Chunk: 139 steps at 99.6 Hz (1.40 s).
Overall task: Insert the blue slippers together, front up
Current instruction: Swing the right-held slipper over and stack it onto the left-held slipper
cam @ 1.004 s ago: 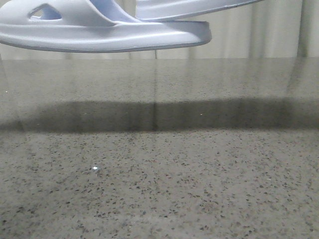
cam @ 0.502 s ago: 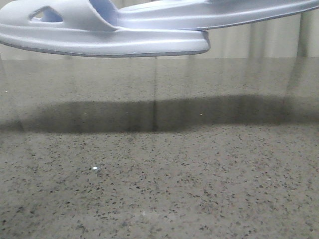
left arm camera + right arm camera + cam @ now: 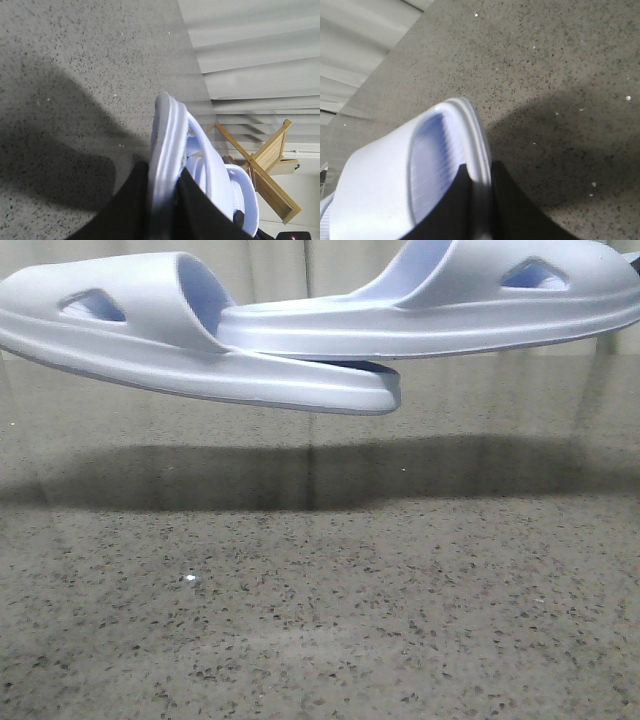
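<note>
Two pale blue slippers hang in the air above the table. The left slipper (image 3: 150, 335) has its strap at the left and its heel tilted down to the right. The right slipper (image 3: 450, 315) has its strap at the right, and its heel end reaches under the left slipper's strap. Only a bit of my right gripper shows in the front view, at the top right edge. In the left wrist view my left gripper (image 3: 164, 172) is shut on the sole edge of the left slipper (image 3: 167, 130), with the right slipper (image 3: 245, 192) beyond. My right gripper (image 3: 479, 172) is shut on the sole edge of the right slipper (image 3: 380, 180).
A grey speckled stone table (image 3: 320, 620) lies below, with the slippers' dark shadow across its far half. A pale pleated curtain (image 3: 280, 260) hangs behind. A wooden stand (image 3: 265, 160) is visible past the table edge in the left wrist view.
Both slippers have come lower into the front view. The right slipper moved left and down, its heel sliding under the left slipper's strap. The left slipper's heel tipped downward.
</note>
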{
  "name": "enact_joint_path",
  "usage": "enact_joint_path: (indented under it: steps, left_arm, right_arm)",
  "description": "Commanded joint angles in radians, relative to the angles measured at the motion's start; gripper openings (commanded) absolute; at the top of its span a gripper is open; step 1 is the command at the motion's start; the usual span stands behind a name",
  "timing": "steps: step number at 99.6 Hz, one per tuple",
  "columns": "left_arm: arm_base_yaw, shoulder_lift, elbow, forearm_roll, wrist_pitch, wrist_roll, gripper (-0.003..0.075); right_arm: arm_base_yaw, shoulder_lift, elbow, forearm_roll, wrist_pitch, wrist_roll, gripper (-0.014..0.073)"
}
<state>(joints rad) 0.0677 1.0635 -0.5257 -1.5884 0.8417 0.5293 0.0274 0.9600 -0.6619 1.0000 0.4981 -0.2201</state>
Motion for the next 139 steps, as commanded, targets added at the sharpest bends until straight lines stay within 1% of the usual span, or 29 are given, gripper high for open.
enact_joint_path:
  steps: [1,19,32,53,63,83,105,117,139]
  left_arm:
    - [0.005,-0.013,-0.026,-0.064,0.038,-0.013,0.0016]
    - [-0.032,0.022,-0.026,-0.066,0.038,-0.031,0.0016]
    - [-0.055,0.044,-0.026,-0.079,0.044,-0.031,0.0016]
    - [-0.055,0.044,-0.026,-0.091,0.050,-0.031,0.0016]
    - [-0.055,0.044,-0.026,-0.099,0.059,-0.031,0.0016]
    - [-0.055,0.044,-0.026,-0.125,0.095,-0.031,0.0016]
    - [-0.055,0.044,-0.026,-0.129,0.123,-0.031,0.0016]
    - [-0.055,0.044,-0.026,-0.154,0.139,-0.031,0.0016]
    - [-0.055,0.044,-0.026,-0.188,0.166,-0.031,0.0016]
  right_arm:
    - [-0.002,0.006,-0.026,0.066,-0.012,-0.053,-0.0107]
    - [-0.002,0.036,-0.026,0.181,0.020,-0.154,-0.0107]
    - [-0.002,0.065,-0.026,0.184,0.033,-0.164,-0.0107]
    - [-0.001,0.080,-0.026,0.199,0.052,-0.183,-0.0107]
    - [-0.001,0.093,-0.026,0.219,0.081,-0.214,-0.0107]
    - [0.001,0.137,-0.026,0.352,0.161,-0.341,-0.0107]
    - [0.060,0.175,-0.026,0.433,0.165,-0.418,-0.0107]
    - [0.101,0.194,-0.026,0.457,0.159,-0.425,-0.0107]
    - [0.150,0.205,-0.026,0.461,0.133,-0.426,-0.0107]
